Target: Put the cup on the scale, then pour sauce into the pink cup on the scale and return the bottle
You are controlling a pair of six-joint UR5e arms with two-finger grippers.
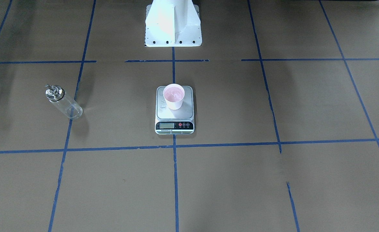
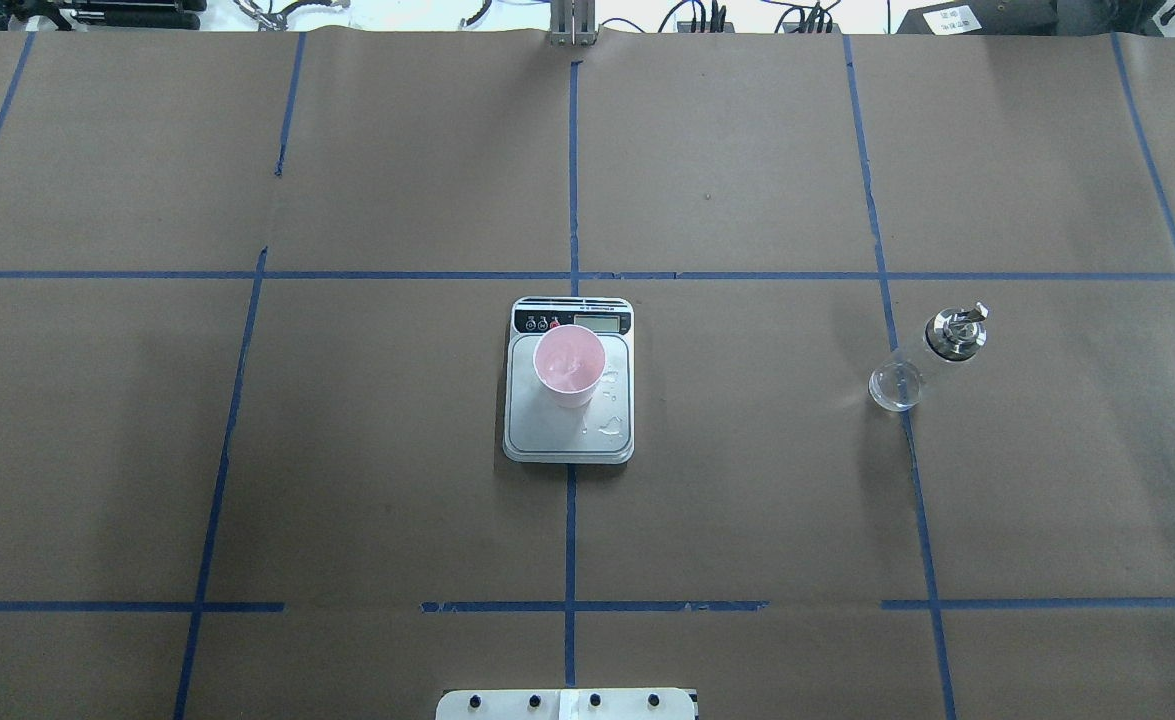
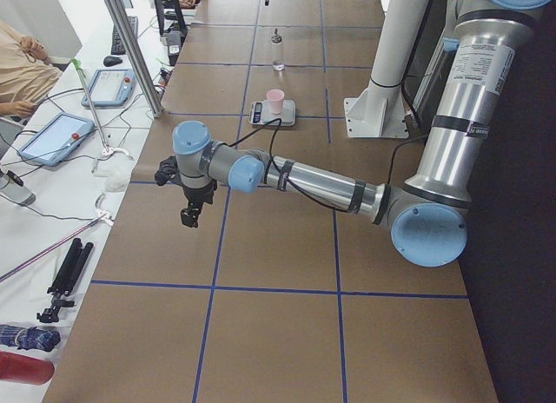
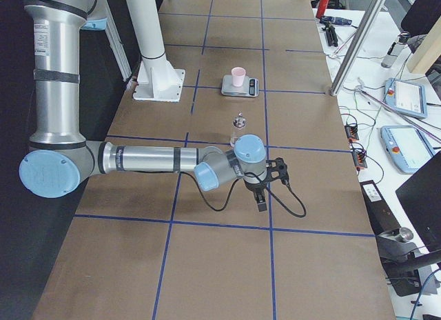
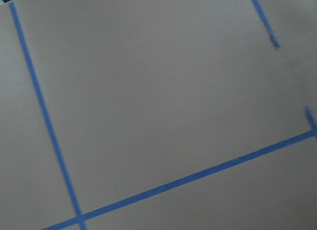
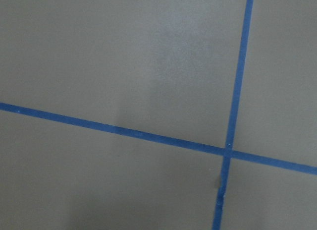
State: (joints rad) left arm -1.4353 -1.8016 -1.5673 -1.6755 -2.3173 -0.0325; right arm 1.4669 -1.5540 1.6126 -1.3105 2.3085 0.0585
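The pale pink cup (image 1: 174, 96) stands upright on the scale (image 1: 186, 111) at the table's middle, and its pink inside looks wet. The two also show in the overhead view: the cup (image 2: 568, 365) and the scale (image 2: 567, 435). A few drops lie on the platform. The clear glass bottle (image 2: 922, 360) with its metal spout stands upright on the table on my right side, by itself; it also shows in the front view (image 1: 63, 101). My left gripper (image 3: 189, 216) hangs over bare table far out to the left. My right gripper (image 4: 260, 204) hangs past the bottle (image 4: 239, 127). I cannot tell whether either is open or shut.
Brown paper with blue tape lines covers the table (image 2: 747, 500). The white robot base (image 1: 173, 29) stands behind the scale. Both wrist views show mostly paper and tape. Tablets, cables and a metal post (image 3: 130, 47) line the operators' side bench.
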